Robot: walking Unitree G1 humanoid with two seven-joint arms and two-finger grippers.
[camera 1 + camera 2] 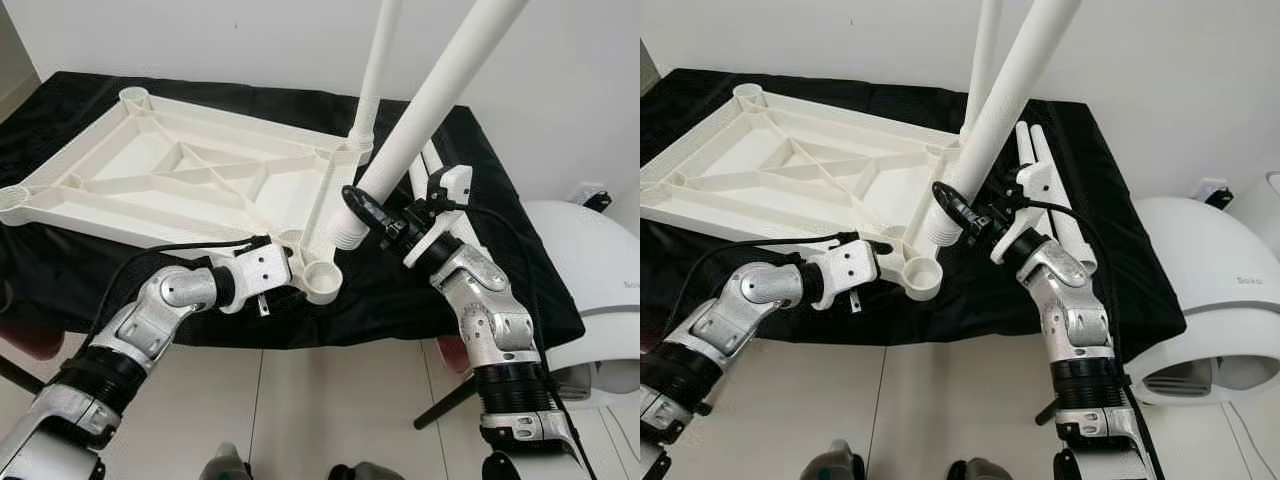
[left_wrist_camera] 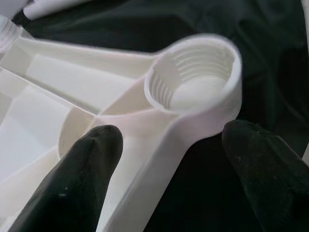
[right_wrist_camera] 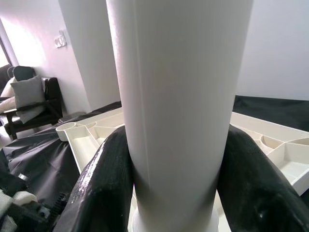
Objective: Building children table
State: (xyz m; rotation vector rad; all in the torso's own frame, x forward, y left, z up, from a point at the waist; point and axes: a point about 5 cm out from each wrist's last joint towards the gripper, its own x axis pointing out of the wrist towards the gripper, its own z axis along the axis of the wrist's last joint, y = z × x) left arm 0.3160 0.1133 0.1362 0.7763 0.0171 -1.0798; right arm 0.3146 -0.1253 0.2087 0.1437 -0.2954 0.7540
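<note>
The white ribbed tabletop [image 1: 110, 180] lies upside down on a black cloth. One white leg [image 1: 372, 90] stands upright in its far right corner socket. My right gripper [image 1: 368, 208] is shut on a second leg [image 1: 430, 100], which is tilted, with its threaded end [image 1: 345, 235] just above and beyond the near right corner socket [image 1: 322, 282]. In the right wrist view the two fingers [image 3: 104, 183] clamp that leg [image 3: 178, 72]. My left gripper [image 2: 169, 140] is shut across the tabletop's corner arm beside the threaded socket [image 2: 193, 77].
Two spare white legs [image 1: 1040, 150] lie on the black cloth [image 1: 520, 270] behind my right arm. A white rounded appliance [image 1: 590, 260] stands on the floor to the right. The cloth's front edge hangs over the pale floor near my body.
</note>
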